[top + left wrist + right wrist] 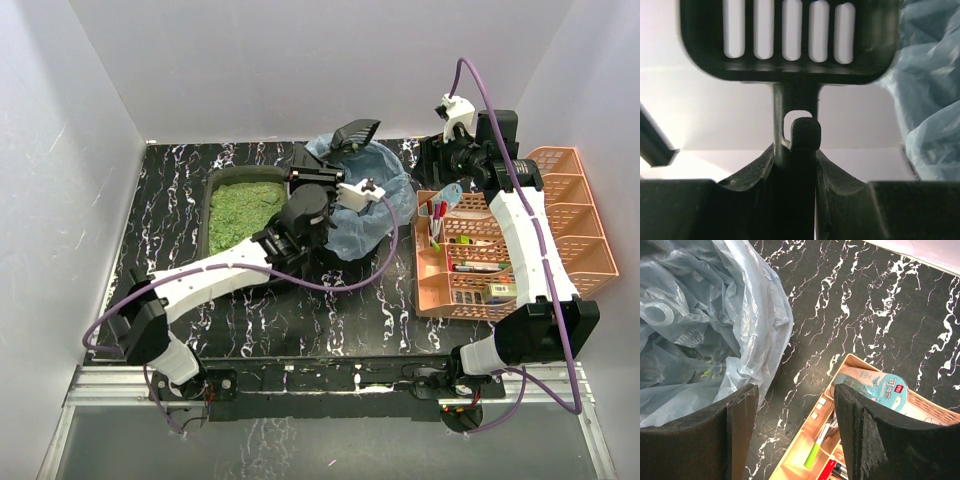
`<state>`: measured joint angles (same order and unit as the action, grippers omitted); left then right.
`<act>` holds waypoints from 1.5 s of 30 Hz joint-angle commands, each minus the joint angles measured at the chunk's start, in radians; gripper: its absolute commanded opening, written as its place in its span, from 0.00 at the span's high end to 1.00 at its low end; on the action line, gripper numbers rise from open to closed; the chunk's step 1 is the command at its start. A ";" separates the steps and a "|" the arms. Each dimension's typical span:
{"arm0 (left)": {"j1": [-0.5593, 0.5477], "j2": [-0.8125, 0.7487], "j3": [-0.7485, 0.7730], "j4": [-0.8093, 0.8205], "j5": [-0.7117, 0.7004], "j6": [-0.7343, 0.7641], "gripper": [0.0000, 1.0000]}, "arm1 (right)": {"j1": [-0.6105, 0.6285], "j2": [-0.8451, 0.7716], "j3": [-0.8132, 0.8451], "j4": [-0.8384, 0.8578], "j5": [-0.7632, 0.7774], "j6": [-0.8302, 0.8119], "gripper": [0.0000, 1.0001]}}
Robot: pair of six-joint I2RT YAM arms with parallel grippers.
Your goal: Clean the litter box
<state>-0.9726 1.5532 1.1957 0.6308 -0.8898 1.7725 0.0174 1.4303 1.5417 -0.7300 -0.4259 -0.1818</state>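
1. The left gripper (795, 160) is clamped tight on the handle of a dark slotted scoop (356, 131). It holds the scoop's head aloft at the far rim of the bin (395, 175), which is lined with a blue bag.
2. Light shows clean through the scoop's slots in the left wrist view, so the scoop looks empty.
3. The litter box (212, 200) sits on the black marbled table (180, 180), hard against the bin on the robot's left. It is filled with green litter (245, 210).
4. The left arm lies across the box's near end and hides it, so the box's long axis cannot be read with any confidence.
5. From the scoop, the litter lies to the left, nearer the robot and lower. Another pass would likely mean swinging back that way and dipping down.
6. The left arm is plainly the nearer one.
7. The right gripper (794, 390) hangs with its jaws apart and nothing between them. It is above the gap between the bin and the orange organiser (590, 250), on the far side of the bin from the box.
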 commanded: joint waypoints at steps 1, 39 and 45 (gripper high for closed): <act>0.002 -0.072 0.314 -0.646 0.020 -0.560 1.00 | -0.005 -0.014 0.026 0.064 -0.022 0.003 0.33; 0.754 -0.124 0.079 -1.650 1.084 -1.599 1.00 | -0.005 -0.039 0.027 0.057 -0.128 -0.086 0.33; 0.772 0.023 0.135 -1.660 1.084 -1.569 1.00 | -0.006 -0.045 -0.005 0.079 -0.138 -0.083 0.33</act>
<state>-0.2176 1.5230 1.2690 -1.0046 0.1719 0.1795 0.0174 1.4261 1.5402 -0.7303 -0.5346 -0.2569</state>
